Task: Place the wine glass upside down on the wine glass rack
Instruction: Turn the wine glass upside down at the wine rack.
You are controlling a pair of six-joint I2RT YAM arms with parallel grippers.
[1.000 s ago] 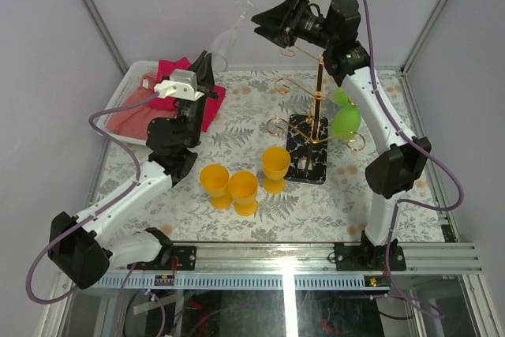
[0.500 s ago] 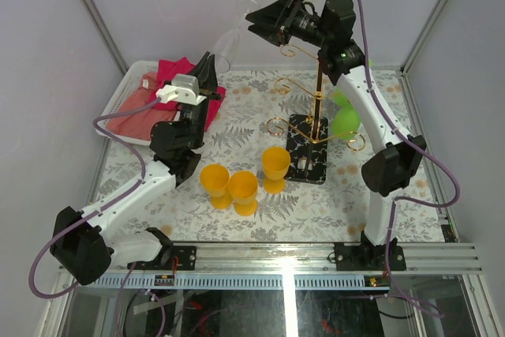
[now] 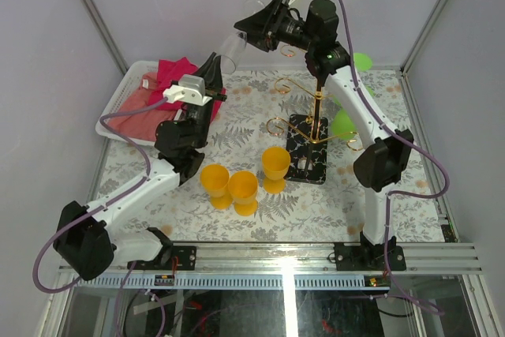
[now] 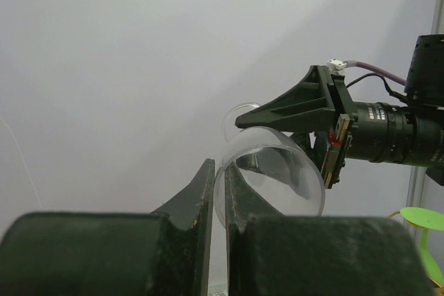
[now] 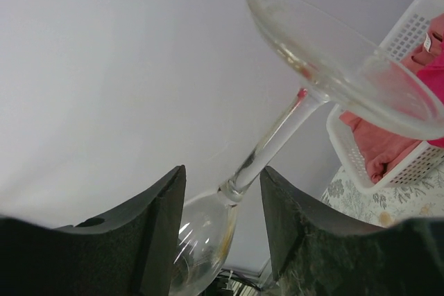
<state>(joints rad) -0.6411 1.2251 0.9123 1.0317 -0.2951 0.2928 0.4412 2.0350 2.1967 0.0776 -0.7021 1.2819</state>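
Note:
The clear wine glass (image 3: 234, 40) is held up in the air at the back, tilted, with its foot (image 5: 347, 60) highest. My left gripper (image 3: 214, 61) is shut on the rim of its bowl (image 4: 272, 179), with one finger inside and one outside. My right gripper (image 3: 243, 28) is open, with its fingers on either side of the stem (image 5: 277, 136) where it meets the bowl, not touching it. The wine glass rack (image 3: 317, 100), a gold pole with curled arms on a black veined base (image 3: 306, 159), stands to the right of centre.
Two green goblets (image 3: 346, 122) hang upside down on the rack's right side. Three yellow goblets (image 3: 244, 192) stand on the patterned cloth in front of the rack. A white basket (image 3: 118, 100) with pink and red cloths sits at the back left.
My right gripper has swung left, away from the rack top, and now straddles the glass stem. My left gripper has shifted slightly right with the glass.

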